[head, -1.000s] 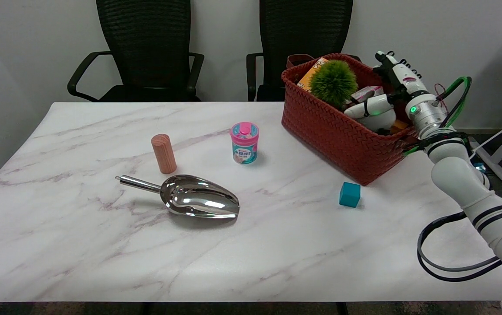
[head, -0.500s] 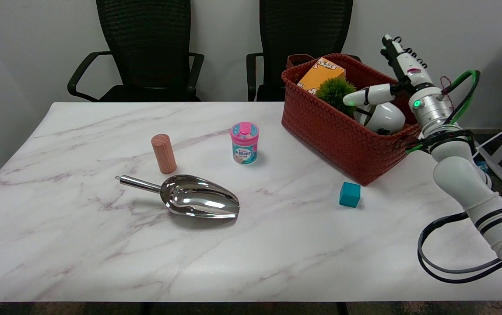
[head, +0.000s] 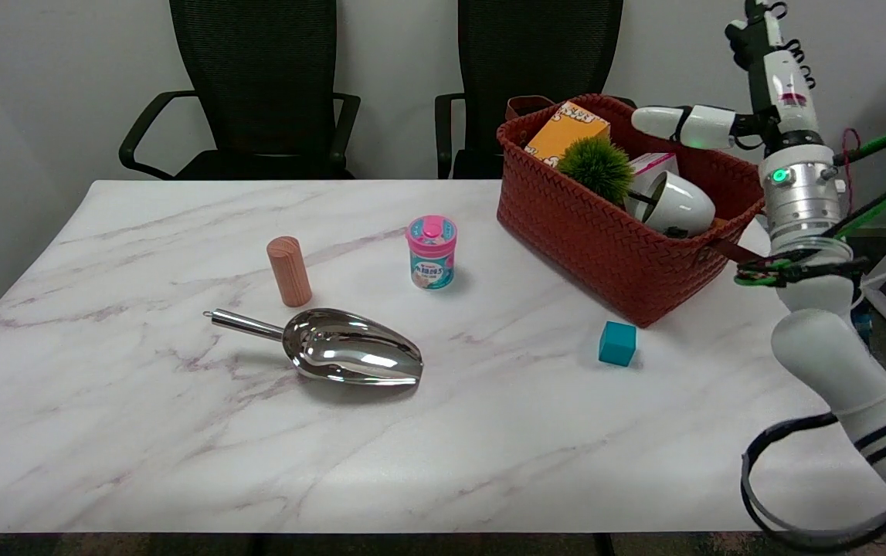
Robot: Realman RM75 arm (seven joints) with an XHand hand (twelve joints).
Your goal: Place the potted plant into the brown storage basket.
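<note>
Lying tipped on its side inside the brown storage basket [head: 605, 239], the potted plant [head: 647, 189] rests just below and to the left of the robot hand [head: 751, 108], the base of its white pot toward the basket's right end and its green tuft against an orange box [head: 566, 130] and a pink-and-white packet [head: 653, 164]. The robot hand hangs above the basket's far right corner, holding nothing: one finger reaches out flat over the basket while the others point straight up, well spread.

The placing itself looks done, so the step in hand seems to be the retreat. Doing it well would mean lifting straight up and back toward the arm's own side, keeping the outstretched finger clear of the basket rim and its strap handle, so the woven wall is not nudged and the leaning pot is not rolled.

Compared with half a second earlier, the robot hand has risen and drawn right, off the pot it was touching; a second ago it was down in the basket with the plant held higher against it. The plant has settled lower.

Farther out on the desk [head: 180, 432], all well to the left of the robot hand, sit a teal cube [head: 617, 344], a pink-lidded tub [head: 432, 252], a steel scoop [head: 334, 355] and a wooden cylinder [head: 289, 271], none of them shifted.
</note>
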